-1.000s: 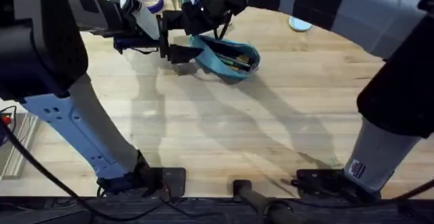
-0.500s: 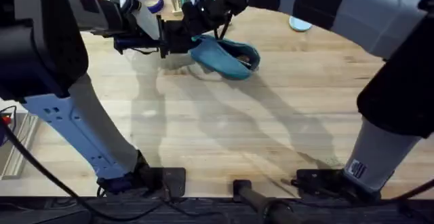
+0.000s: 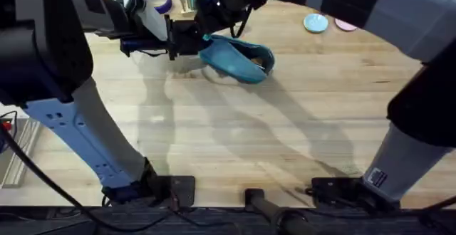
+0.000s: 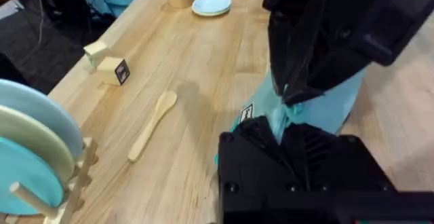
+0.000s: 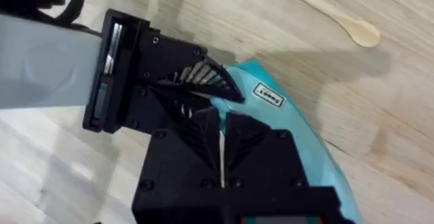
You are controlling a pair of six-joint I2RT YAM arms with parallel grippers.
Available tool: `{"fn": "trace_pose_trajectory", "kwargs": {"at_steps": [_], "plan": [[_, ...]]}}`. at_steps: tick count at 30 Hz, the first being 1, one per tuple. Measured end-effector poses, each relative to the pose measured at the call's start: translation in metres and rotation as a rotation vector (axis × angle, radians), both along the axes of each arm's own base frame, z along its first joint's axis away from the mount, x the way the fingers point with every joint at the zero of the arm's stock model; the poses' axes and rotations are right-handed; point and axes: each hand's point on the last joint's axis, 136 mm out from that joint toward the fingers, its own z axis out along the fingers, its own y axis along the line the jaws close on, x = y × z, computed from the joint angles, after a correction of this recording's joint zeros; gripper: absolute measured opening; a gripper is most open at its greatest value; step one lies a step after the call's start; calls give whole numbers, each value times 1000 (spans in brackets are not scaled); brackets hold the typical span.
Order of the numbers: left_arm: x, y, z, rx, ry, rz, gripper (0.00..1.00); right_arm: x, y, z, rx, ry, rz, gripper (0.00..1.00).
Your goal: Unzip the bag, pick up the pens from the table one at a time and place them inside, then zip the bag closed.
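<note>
Closing the zipper, by the look of it. Teal bag (image 3: 239, 58) lying on the table (image 3: 235, 135) toward twelve o'clock, a little left of centre. Left gripper (image 3: 187, 38) clamped on the bag's nine-o'clock end; right gripper (image 3: 214, 14) pinched shut at that same end, apparently on the zipper pull. Next: open both grippers, let go of the bag.

bag (image 3: 239, 58): your teal soft pouch, far centre of table (image 3: 235, 135) | lying slanted | white label near one end
</note>
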Motion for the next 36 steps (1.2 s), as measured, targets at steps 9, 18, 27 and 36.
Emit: {"fn": "trace_pose_trajectory", "kwargs": {"at_steps": [9, 18, 27, 36], "plan": [[-1, -4, -3, 18, 4, -7, 44, -26, -31, -6, -99, 109, 16, 32], [0, -2, -5, 25, 8, -1, 43, -29, -92, 2, -175, 196, -75, 33], [0, -2, -5, 27, 6, -1, 125, -28, -96, 2, -180, 199, -84, 106], [1, 1, -4, 23, 9, 8, 979, -31, -88, 6, -178, 186, -58, 990]]}}
